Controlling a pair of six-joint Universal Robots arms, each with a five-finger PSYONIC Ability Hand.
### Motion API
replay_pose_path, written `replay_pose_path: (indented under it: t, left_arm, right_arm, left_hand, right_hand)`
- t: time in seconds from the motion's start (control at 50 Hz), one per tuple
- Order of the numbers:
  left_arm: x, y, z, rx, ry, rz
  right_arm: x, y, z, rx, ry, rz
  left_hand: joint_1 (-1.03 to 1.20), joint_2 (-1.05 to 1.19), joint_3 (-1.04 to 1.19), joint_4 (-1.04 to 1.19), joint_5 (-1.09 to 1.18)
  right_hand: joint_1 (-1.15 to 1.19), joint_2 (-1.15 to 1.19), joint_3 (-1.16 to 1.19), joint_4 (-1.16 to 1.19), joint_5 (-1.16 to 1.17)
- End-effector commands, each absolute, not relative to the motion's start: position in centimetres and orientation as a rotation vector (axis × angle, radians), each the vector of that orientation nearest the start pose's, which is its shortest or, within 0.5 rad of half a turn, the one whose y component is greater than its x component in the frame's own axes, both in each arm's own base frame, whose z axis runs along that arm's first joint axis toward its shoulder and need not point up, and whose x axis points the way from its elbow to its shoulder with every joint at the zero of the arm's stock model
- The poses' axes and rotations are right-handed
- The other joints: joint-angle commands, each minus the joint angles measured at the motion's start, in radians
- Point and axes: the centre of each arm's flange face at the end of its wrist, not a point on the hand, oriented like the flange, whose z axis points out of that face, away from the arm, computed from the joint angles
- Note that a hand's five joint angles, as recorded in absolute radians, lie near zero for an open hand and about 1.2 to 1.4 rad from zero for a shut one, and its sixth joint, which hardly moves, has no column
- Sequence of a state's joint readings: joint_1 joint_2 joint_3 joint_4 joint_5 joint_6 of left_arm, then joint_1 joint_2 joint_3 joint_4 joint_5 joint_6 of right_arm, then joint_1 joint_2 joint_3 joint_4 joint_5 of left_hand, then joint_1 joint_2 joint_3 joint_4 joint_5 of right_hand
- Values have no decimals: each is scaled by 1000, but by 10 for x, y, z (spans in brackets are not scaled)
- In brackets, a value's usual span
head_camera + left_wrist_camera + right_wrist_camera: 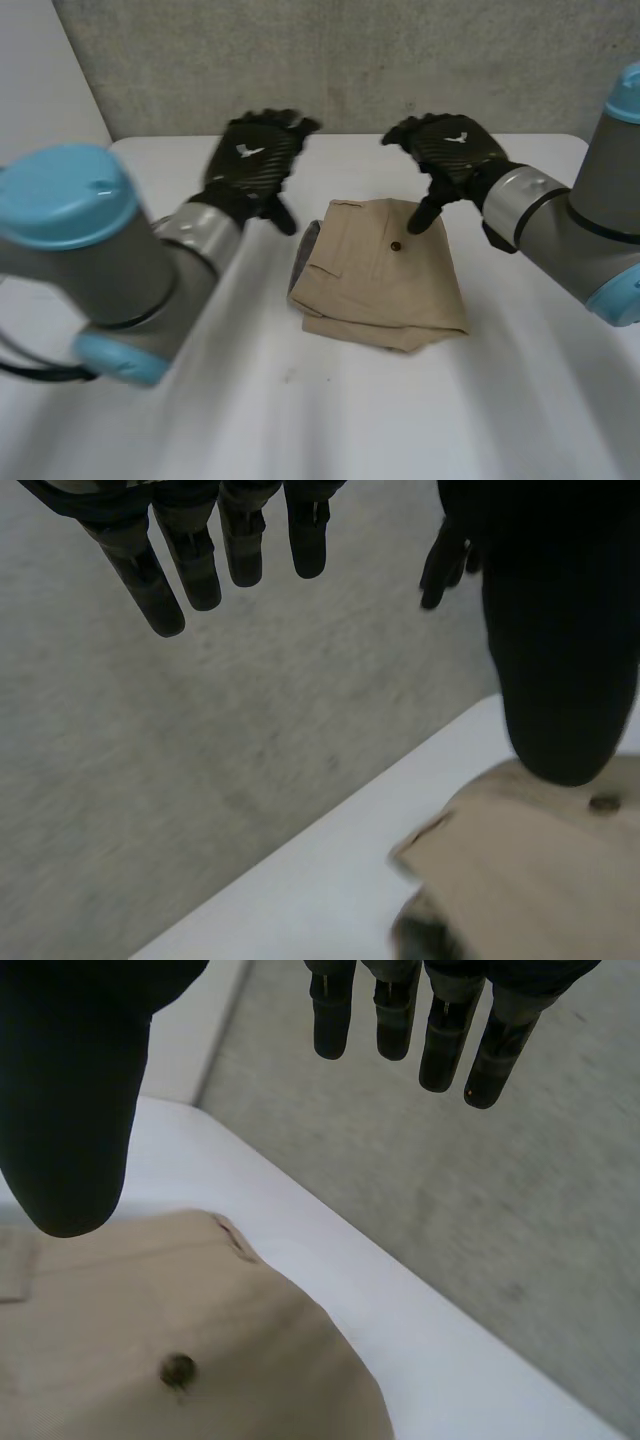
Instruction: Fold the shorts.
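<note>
White bench (300,420) bears folded shorts (380,275); left hand (255,155) and right hand (445,145) hover open, empty, and a careless thumb could drag the fold loose.

- We see a white table (330,420), its top plain and evenly lit.
- Beyond its far edge we see a grey speckled surface (350,60); it is a wall.
- A pale panel (40,80) stands beside it.

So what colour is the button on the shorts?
Dark brown button on tan shorts; clearest in the right wrist view.
</note>
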State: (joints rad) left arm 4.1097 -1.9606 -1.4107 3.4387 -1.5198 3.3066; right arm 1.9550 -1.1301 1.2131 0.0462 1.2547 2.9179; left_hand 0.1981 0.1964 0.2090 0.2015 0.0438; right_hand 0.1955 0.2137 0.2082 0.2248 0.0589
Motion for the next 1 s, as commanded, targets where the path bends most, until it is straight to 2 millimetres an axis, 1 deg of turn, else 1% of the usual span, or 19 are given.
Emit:
replay_pose_path:
  t: [0.02, 0.04, 0.08, 0.12, 0.14, 0.18, 0.2, 0.28, 0.44, 0.64, 0.74, 0.8, 0.82, 0.84, 0.88, 0.9, 0.92, 0.98, 1.0]
  left_arm:
    - [-397, -267, 226, 1102, 2279, -2595]
    - [-401, -270, 221, 1121, 2291, -2586]
    - [-408, -276, 205, 1165, 2344, -2527]
    - [-410, -278, 199, 1175, 2361, -2506]
    - [-413, -284, 181, 1191, 2424, -2421]
    - [-411, -287, 167, 1198, 2479, -2342]
    - [-410, -288, 155, 1207, 2532, -2260]
    - [-404, -287, 132, 1212, 2625, -2099]
    - [-382, -305, 119, 1030, 2601, -1984]
    - [-376, -305, 108, 1122, 2481, -1885]
    - [-374, -300, 106, 1145, 2474, -1859]
    - [-377, -291, 118, 1168, 2465, -1887]
    - [-378, -290, 125, 1166, 2457, -1905]
    - [-379, -286, 143, 1159, 2438, -1957]
    - [-379, -281, 159, 1155, 2420, -2004]
    - [-380, -278, 169, 1150, 2411, -2033]
    - [-381, -270, 187, 1141, 2396, -2089]
    - [-380, -260, 220, 1098, 2378, -2198]
    - [-374, -255, 249, 1027, 2368, -2304]
  right_arm:
    - [273, -332, 226, -752, 2181, -1782]
    - [273, -333, 216, -767, 2216, -1734]
    - [274, -334, 212, -775, 2228, -1714]
    - [277, -335, 191, -813, 2263, -1624]
    - [279, -335, 187, -820, 2264, -1606]
    - [281, -335, 179, -838, 2263, -1579]
    - [284, -334, 171, -858, 2264, -1552]
    - [286, -336, 154, -915, 2284, -1524]
    - [286, -337, 143, -1035, 2293, -1539]
    - [285, -338, 126, -1122, 2310, -1516]
    - [286, -338, 129, -1140, 2299, -1526]
    - [286, -338, 144, -1122, 2276, -1569]
    - [286, -337, 160, -1108, 2250, -1613]
    - [286, -337, 170, -1094, 2233, -1641]
    - [286, -335, 188, -1062, 2202, -1687]
    - [285, -334, 206, -1011, 2170, -1732]
    - [285, -333, 215, -985, 2152, -1751]
    - [284, -331, 233, -932, 2114, -1793]
    - [282, -329, 251, -886, 2079, -1833]
  left_hand:
    - [98, 99, 87, 94, 77]
    - [115, 117, 104, 112, 95]
    - [148, 149, 137, 144, 127]
    - [148, 149, 137, 144, 127]
    - [150, 152, 140, 147, 130]
    - [150, 152, 140, 147, 130]
    - [150, 152, 140, 147, 130]
    - [150, 152, 140, 147, 130]
    - [159, 161, 148, 156, 139]
    - [145, 146, 134, 141, 124]
    - [136, 138, 125, 132, 116]
    - [112, 114, 101, 109, 92]
    - [109, 111, 98, 106, 89]
    - [101, 102, 90, 97, 80]
    - [80, 82, 69, 77, 60]
    - [74, 76, 63, 71, 54]
    - [68, 70, 57, 65, 48]
    - [36, 38, 25, 33, 16]
    - [24, 26, 13, 21, 4]
  right_hand:
    - [-21, -39, -34, -50, -59]
    - [-21, -39, -34, -50, -59]
    - [-21, -39, -34, -50, -59]
    - [-21, -39, -34, -50, -59]
    - [-21, -39, -34, -50, -59]
    - [-21, -39, -34, -50, -59]
    - [-21, -39, -34, -50, -59]
    - [-21, -39, -34, -50, -59]
    - [-21, -39, -34, -50, -59]
    - [-21, -39, -34, -50, -59]
    - [-21, -39, -34, -50, -59]
    - [-21, -39, -34, -50, -59]
    - [-21, -39, -34, -50, -59]
    - [-21, -39, -34, -50, -59]
    - [-21, -39, -34, -50, -59]
    - [-21, -39, -34, -50, -59]
    - [-21, -39, -34, -50, -59]
    - [-21, -39, -34, -50, -59]
    - [-21, -39, -34, -50, -59]
